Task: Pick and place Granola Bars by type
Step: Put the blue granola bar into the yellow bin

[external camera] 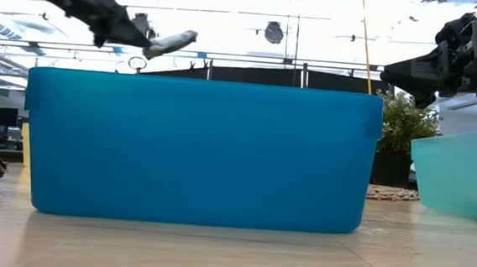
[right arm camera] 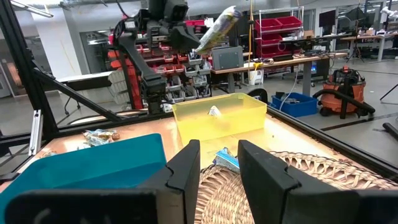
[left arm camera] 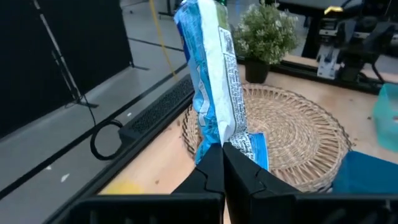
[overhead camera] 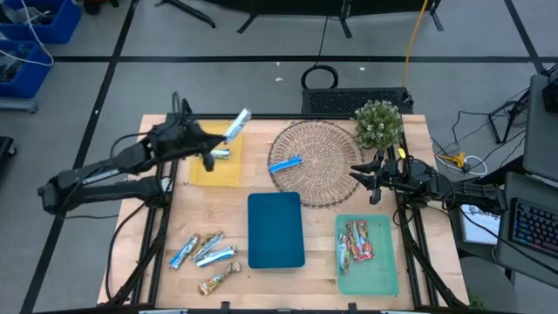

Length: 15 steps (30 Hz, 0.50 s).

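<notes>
- So sorting is maybe halfway, going by what's sitting where right now.
- Green tray (overhead camera: 384,270) at the right front has a little cluster of red/orange bars (overhead camera: 356,242) in it, so that type looks handled.
- Yellow tray (overhead camera: 199,172) at the back left holds one small silvery bar (overhead camera: 221,153); can't really tell its type from up here.
- Left gripper (overhead camera: 212,148) is up in the air over the yellow tray's far edge, fingers pressed together on the tail of a blue-and-silver bar (left arm camera: 211,81), which sticks up and out from the pinch.
- One more blue bar (overhead camera: 285,163) is lying on the round wicker mat (overhead camera: 327,135), not in any tray yet.
- The dark blue tray (overhead camera: 275,228) in the middle looks empty from above.
- Leftover pile (overhead camera: 206,253) at the front left: a few blue-and-silver ones and a couple of tan/gold ones, all waiting on bare table.
- Right gripper (overhead camera: 361,173) hangs at the mat's right edge, fingers spread, holding nothing.
- Left to do, I'd say: drop the held bar, grab the mat one, then clear the pile.
</notes>
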Each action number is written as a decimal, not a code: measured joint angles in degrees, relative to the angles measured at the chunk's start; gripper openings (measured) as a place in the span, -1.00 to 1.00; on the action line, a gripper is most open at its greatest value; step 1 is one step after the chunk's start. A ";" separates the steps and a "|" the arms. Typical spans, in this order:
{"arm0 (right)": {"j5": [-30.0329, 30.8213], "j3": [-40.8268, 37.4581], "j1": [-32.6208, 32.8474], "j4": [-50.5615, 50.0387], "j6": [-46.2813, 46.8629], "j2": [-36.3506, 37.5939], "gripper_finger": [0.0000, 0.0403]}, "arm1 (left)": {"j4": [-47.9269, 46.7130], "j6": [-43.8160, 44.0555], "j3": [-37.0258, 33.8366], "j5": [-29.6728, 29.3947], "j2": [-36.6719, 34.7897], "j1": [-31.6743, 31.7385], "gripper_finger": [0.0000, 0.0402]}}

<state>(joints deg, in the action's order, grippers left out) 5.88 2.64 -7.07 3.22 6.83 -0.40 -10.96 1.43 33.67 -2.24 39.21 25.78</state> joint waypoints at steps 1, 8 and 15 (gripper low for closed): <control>0.00 0.00 0.00 0.00 0.00 0.00 -0.50 | -0.84 0.75 -0.77 -0.53 -1.90 0.00 -1.00; -0.01 0.02 0.00 0.00 0.00 0.00 -0.50 | -8.03 7.42 -4.48 -4.84 -8.57 0.02 -1.00; 0.01 0.02 0.00 0.00 0.00 0.00 -0.50 | -22.07 15.33 -5.03 -13.76 -7.72 0.02 -1.00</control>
<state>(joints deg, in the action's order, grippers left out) 5.89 2.66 -7.07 3.22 6.83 -0.40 -33.02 16.75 28.64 -16.00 31.49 25.80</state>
